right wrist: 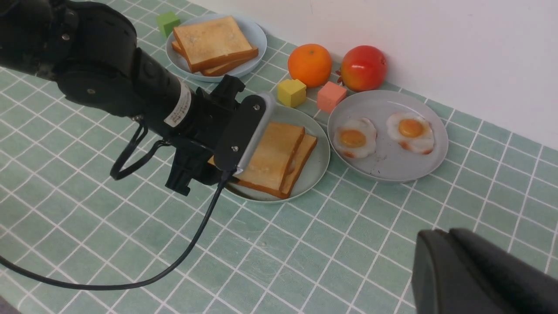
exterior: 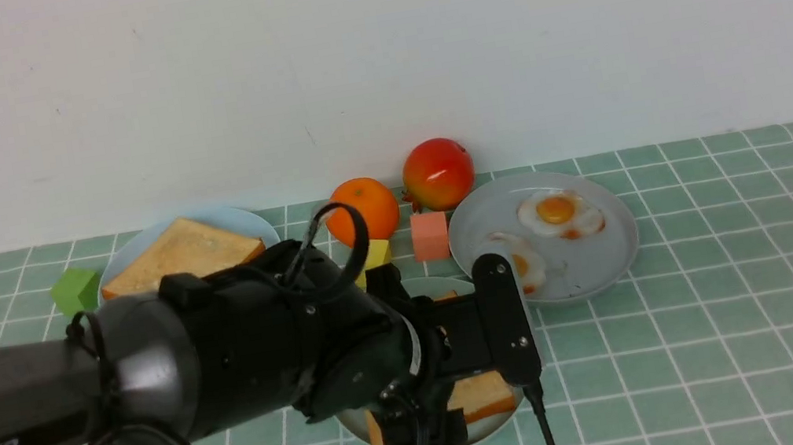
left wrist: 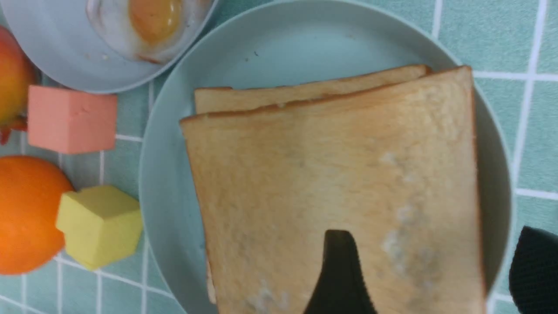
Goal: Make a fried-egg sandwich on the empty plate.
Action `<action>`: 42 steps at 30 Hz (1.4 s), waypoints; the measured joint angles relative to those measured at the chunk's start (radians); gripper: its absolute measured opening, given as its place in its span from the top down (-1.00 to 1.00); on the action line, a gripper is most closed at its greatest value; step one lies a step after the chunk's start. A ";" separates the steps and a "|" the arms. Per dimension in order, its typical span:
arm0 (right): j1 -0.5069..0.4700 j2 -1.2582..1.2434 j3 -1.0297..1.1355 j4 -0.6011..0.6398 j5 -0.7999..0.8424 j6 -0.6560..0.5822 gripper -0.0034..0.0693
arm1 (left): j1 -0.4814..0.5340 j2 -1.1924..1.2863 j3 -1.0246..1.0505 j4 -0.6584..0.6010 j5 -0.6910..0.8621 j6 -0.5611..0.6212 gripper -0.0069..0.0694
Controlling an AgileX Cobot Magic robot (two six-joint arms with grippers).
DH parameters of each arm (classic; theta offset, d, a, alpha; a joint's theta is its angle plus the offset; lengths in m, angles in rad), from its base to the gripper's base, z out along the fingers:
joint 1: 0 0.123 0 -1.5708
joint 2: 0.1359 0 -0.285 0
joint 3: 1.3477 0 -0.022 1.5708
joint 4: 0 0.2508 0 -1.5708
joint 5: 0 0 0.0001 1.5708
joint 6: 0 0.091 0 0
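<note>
Two golden toast slices lie stacked on the mint-green plate (left wrist: 174, 196) (right wrist: 316, 165). The top slice (left wrist: 331, 165) (right wrist: 272, 152) (exterior: 483, 392) sits a little askew over the lower slice (left wrist: 305, 89) (right wrist: 303, 155). My left gripper (left wrist: 436, 270) is open low over them: one finger (left wrist: 340, 270) rests above the top slice, the other (left wrist: 534, 270) stands outside the plate's rim. Two fried eggs (exterior: 558, 211) (exterior: 523, 266) lie on the grey plate (exterior: 608, 252). The right gripper (right wrist: 429, 244) is shut and empty above bare tiles, away from the plates.
A pale blue plate (exterior: 237, 220) at the back left holds more toast (exterior: 182, 252). An orange (exterior: 362, 208), a red fruit (exterior: 438, 172), a pink cube (exterior: 430, 235) and a yellow cube (exterior: 377, 253) crowd behind the mint plate. A green cube (exterior: 74, 289) sits far left.
</note>
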 joint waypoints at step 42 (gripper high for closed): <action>0.000 -0.345 0.603 -0.152 -0.416 0.471 0.75 | -0.080 -1.756 1.044 -0.176 -0.309 -0.723 0.85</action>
